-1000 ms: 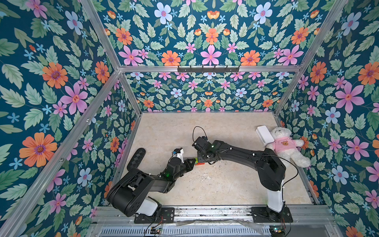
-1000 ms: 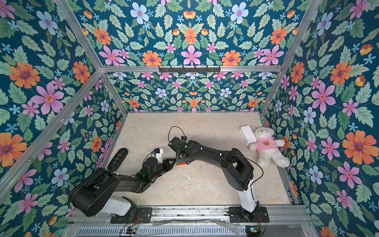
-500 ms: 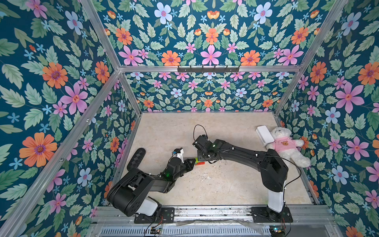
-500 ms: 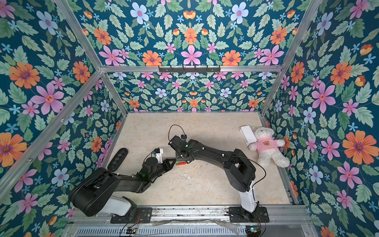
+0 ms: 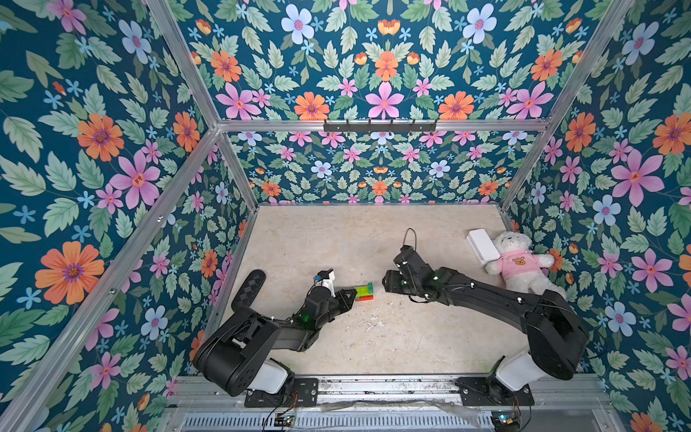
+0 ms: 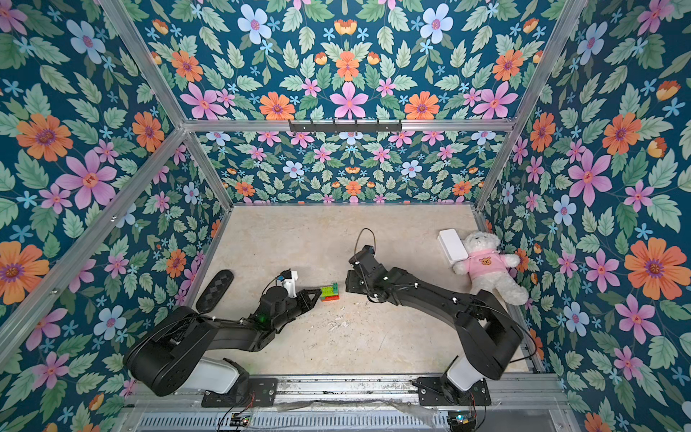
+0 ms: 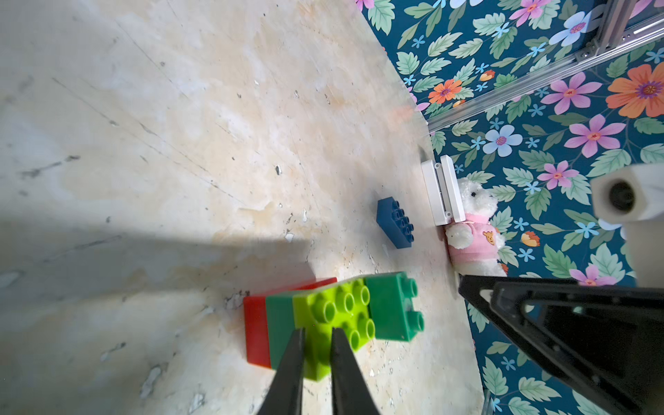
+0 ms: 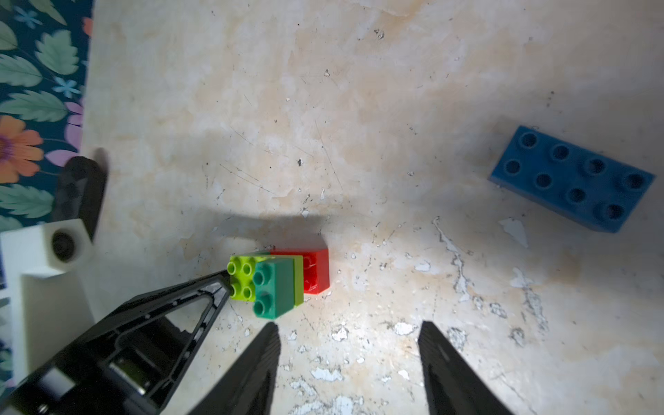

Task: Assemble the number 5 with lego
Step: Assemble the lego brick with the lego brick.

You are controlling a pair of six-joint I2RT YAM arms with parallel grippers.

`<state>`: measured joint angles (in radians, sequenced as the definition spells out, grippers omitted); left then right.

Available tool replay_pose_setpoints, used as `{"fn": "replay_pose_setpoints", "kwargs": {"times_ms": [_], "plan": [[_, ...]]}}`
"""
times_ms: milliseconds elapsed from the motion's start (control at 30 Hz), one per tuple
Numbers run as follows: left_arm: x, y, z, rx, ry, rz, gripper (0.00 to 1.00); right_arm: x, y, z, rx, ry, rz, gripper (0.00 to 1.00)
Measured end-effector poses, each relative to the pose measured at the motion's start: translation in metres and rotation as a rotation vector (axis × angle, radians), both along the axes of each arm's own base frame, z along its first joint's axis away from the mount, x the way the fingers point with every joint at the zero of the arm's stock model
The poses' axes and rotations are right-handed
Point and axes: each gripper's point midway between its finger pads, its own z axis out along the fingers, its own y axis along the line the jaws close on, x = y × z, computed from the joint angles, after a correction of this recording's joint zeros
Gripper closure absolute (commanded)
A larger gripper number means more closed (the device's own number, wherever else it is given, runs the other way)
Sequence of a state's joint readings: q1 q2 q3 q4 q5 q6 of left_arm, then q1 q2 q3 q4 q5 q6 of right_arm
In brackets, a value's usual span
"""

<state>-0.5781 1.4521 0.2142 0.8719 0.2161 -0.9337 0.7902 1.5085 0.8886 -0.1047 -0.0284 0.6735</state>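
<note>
From above, in both top views: lego stack (image 5: 364,292) mid-bench (image 5: 336,239). Left fingers (image 5: 350,295) touching its left end; right fingers (image 5: 387,281) just to its right, apart.

From left wrist: left fingers pinched shut on the lime brick (image 7: 337,309); blue brick (image 7: 395,222) loose beyond, toward the teddy (image 7: 474,230).

From right wrist: right fingers spread wide, holding nothing, short of the stack.
</note>
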Motion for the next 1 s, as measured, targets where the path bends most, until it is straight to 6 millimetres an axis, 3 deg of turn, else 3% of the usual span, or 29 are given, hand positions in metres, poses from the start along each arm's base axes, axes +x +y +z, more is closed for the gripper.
{"fn": "replay_pose_setpoints", "kwargs": {"times_ms": [133,300,367,400,433,533,800,1000], "plan": [[0.000,0.000,0.000,0.001,0.001,0.000,0.83,-0.002,-0.015,-0.019,0.190,0.029,-0.030,0.31],[0.000,0.000,-0.001,0.005,0.007,-0.001,0.83,-0.005,0.009,-0.007,0.373,-0.004,0.055,0.30],[0.000,0.000,-0.001,0.006,0.007,-0.001,0.83,-0.005,0.014,-0.008,0.419,-0.010,0.071,0.22],[0.000,0.000,-0.001,0.006,0.007,-0.001,0.83,-0.005,0.017,-0.010,0.437,-0.001,0.072,0.04],[0.000,0.000,-0.001,0.006,0.007,-0.001,0.83,-0.006,0.020,-0.012,0.456,0.004,0.078,0.01],[0.001,-0.001,-0.001,0.006,0.008,-0.001,0.83,-0.005,0.027,-0.016,0.501,0.011,0.097,0.02],[0.001,-0.001,-0.001,0.008,0.007,-0.002,0.83,-0.004,0.046,-0.031,0.583,0.047,0.128,0.19],[0.001,-0.001,-0.001,0.011,0.005,-0.005,0.83,-0.008,0.057,-0.034,0.634,0.066,0.154,0.21]]}}
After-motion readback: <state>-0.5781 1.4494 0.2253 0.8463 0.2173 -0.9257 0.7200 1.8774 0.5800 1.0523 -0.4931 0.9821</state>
